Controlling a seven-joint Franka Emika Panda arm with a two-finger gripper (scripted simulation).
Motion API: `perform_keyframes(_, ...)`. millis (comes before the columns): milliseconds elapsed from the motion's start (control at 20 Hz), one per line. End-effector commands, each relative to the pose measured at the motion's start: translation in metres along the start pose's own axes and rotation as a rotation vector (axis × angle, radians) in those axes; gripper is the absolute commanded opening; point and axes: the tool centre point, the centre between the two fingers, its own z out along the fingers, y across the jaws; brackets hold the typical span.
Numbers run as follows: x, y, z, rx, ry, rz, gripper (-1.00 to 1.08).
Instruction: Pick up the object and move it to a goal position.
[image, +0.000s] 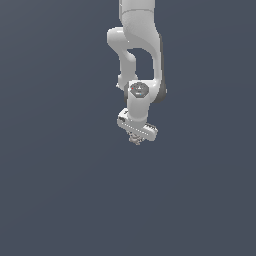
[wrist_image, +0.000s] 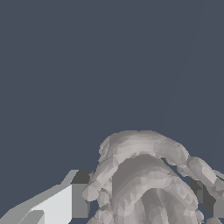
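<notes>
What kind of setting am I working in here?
Likely a bare simulated workspace: a flat, featureless slate-grey ground, a white arm rendered without texture, and a faceted grey clump between the pincer fingers. No furniture shows.

The exterior view looks from well off the arm (image: 141, 55), far enough that the lower part of the white limb fits into the upper middle of the frame, hanging down against a flat, dark blue-grey ground. The hand (image: 136, 137) sits small near the picture's centre.

The wrist view rides on the arm itself and looks along the hand — very close, so that one pale finger (wrist_image: 57, 203) and the lumpy grey-beige object (wrist_image: 146, 175) fill the lower part of the frame, with the same dark ground behind.

Both views share only the fingers' tips and the object (image: 135, 140) — tiny from outside, large from the wrist.
</notes>
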Motion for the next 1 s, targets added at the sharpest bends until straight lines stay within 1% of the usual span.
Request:
perform_keyframes(0, 0.000, 0.000, 0.000, 0.000, 0.000, 0.001, -1.00)
perform_keyframes(250, 0.000, 0.000, -0.009, 0.000, 0.000, 0.001, -1.00)
perform_keyframes(450, 0.000, -0.002, -0.027, 0.000, 0.000, 0.001, -1.00)
perform_keyframes(700, 0.001, -0.005, -0.060, 0.000, 0.000, 0.001, -1.00)
perform_keyframes(950, 0.001, -0.009, -0.106, -0.001, 0.000, 0.001, -1.00)
